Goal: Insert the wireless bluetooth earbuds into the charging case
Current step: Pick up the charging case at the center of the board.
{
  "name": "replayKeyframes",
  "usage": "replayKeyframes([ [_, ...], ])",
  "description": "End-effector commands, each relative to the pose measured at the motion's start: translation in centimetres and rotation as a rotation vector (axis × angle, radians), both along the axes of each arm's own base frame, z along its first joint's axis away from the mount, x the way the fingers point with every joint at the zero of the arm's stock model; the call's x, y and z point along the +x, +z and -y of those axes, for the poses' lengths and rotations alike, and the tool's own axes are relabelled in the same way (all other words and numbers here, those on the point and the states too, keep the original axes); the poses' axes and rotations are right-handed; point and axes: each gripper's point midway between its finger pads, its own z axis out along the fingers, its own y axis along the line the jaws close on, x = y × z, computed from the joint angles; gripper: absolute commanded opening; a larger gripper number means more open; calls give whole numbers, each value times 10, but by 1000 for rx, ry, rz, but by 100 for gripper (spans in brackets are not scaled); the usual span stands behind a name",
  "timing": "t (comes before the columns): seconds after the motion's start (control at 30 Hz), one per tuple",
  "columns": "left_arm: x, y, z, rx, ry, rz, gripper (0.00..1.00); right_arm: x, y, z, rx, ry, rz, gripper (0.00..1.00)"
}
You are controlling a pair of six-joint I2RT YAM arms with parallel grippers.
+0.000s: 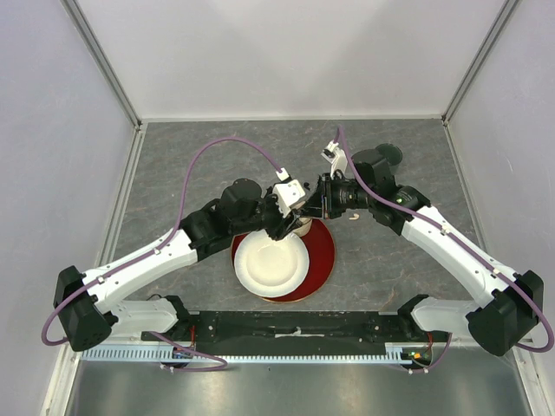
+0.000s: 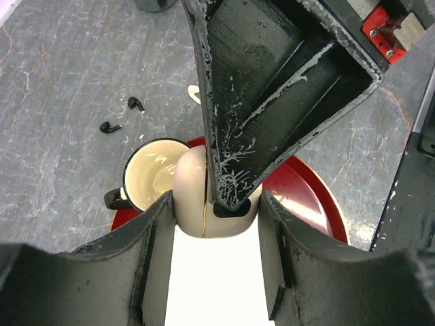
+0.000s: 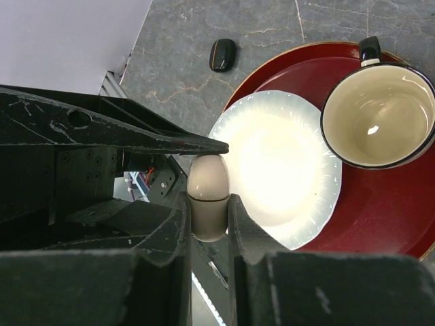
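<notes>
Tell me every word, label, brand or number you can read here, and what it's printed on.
None: no text can be read in any view.
The beige charging case, the cup, the white plate and the red plate look plain.
The black earbuds are too small to show any marking.
</notes>
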Motion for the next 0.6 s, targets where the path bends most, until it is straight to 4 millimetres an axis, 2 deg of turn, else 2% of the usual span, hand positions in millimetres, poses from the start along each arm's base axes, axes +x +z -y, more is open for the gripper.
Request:
replayKeyframes([
  [0.0, 7, 37, 6, -75, -1, 105, 23, -1, 13, -5, 34, 25, 24, 13],
  [0.03, 7, 38, 6, -78, -2, 107, 26, 0, 13, -5, 31, 21, 27, 10],
  [0.1, 7, 39, 6, -86, 8, 99, 30, 1, 14, -4, 31, 14, 34, 8],
  [0.23, 7, 42, 5, -106, 29, 80, 43, 5, 17, -2, 25, -16, 50, 3],
  [0.5, 3, 38, -1, -120, 48, 64, 58, 14, 23, 5, 44, -103, 83, 2],
  [0.53, 3, 41, -2, -129, 47, 68, 71, 15, 25, 6, 47, -115, 90, 2],
  [0.57, 1, 39, -2, -127, 44, 66, 73, 17, 28, 6, 55, -126, 98, 2],
])
